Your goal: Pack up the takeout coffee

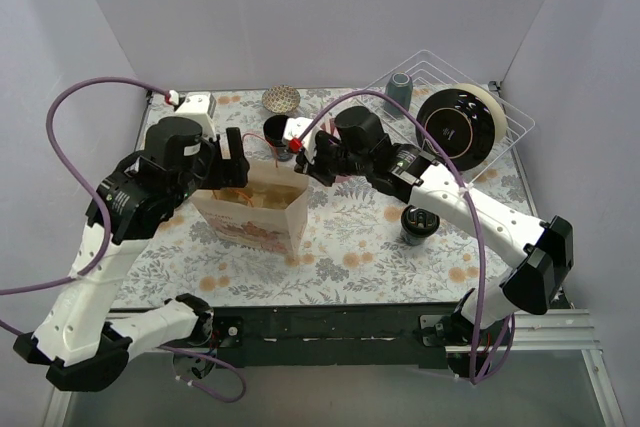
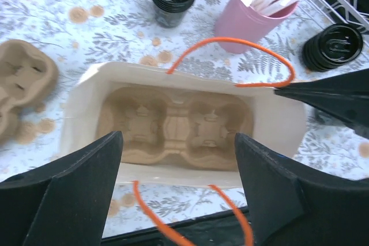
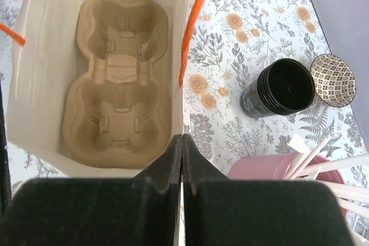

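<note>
The floral worktop (image 1: 370,267) is carrying a white paper bag (image 1: 255,222), which is standing open directly beneath the left gripper (image 2: 177,139). Its jaws are spreading wide and holding nothing. A pulp cup carrier (image 2: 176,125) is lying on the bag's floor, below and between those jaws. The right gripper (image 3: 181,137) is pressing its jaws shut, tips meeting at the bag's rim; whether they are pinching paper, I cannot tell. The lidded takeout coffee (image 2: 333,46) is standing on the worktop outside the bag, well apart from both pairs of jaws.
</note>
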You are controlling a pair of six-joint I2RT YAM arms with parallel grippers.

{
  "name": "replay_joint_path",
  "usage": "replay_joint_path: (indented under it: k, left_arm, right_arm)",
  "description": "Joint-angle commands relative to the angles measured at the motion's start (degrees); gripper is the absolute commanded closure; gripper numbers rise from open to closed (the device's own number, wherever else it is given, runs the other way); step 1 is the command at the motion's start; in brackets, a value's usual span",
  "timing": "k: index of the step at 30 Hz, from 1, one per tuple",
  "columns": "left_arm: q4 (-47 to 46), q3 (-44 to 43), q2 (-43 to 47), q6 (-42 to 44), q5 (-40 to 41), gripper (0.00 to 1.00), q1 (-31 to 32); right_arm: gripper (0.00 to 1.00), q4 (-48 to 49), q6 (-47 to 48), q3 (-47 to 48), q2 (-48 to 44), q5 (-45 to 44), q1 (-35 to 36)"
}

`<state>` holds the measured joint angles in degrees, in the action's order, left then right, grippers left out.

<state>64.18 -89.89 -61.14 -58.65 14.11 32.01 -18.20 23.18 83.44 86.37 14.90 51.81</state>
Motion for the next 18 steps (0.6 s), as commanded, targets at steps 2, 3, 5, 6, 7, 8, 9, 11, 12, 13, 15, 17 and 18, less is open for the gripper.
replay_joint_path:
  k: [2,3,5,6,7,8,9,11,12,13,15,17,18]
  left_arm:
    - [1.13,3.47,2.52,7.23,8.90,0.24,-0.02]
    - [0.51,4.45,2.96,9.06,9.09,0.24,-0.02]
    - [-1.86,7.16,3.49,11.00,11.01,0.27,-0.02]
    - [-2.65,7.88,3.40,12.76,11.38,0.28,-0.02]
    - [-4.57,8.93,3.40,13.73,12.16,0.28,-0.02]
    - [-5.46,9.81,3.40,14.96,12.69,0.28,-0.02]
    - [-6.08,10.95,3.14,16.54,13.22,0.28,0.07]
    - [-6.79,10.87,1.83,16.82,15.67,0.29,-0.02]
    - [-6.96,9.65,1.30,16.90,15.43,0.29,0.07]
    - [-8.10,9.29,0.94,17.78,14.81,0.29,-0.02]
    - [-9.42,8.42,-0.02,19.10,14.54,0.26,-0.02]
    - [-10.57,6.75,-0.64,19.54,13.15,0.23,-0.02]
    - [-10.13,5.18,-1.34,19.19,8.70,0.21,-0.02]
  right_arm:
    - [0.99,-5.71,3.98,-2.40,-2.78,1.54,-0.22]
    - [0.99,-6.15,4.07,-2.58,-3.22,1.63,-0.22]
    - [0.99,-6.59,4.76,-2.93,-4.36,2.41,-0.22]
    - [0.99,-6.85,5.12,-3.02,-5.24,2.77,-0.22]
    - [0.99,-7.20,5.56,-3.11,-5.68,3.12,-0.22]
    - [0.99,-7.47,6.00,-3.19,-6.03,3.47,-0.13]
    - [0.99,-7.82,6.44,-3.37,-6.64,3.47,-0.13]
    - [0.99,-9.57,6.79,-3.02,-6.74,4.17,-0.22]
    - [0.99,-10.01,7.49,-2.67,-7.00,4.61,-0.22]
    - [0.99,-10.36,7.76,-2.67,-7.00,5.14,-0.22]
    - [0.99,-10.63,9.33,-2.67,-6.57,5.41,-0.22]
    - [0.99,-11.24,10.39,-2.49,-5.60,4.71,-0.22]
    - [0.99,-11.51,10.83,-2.06,-4.29,4.36,-0.31]
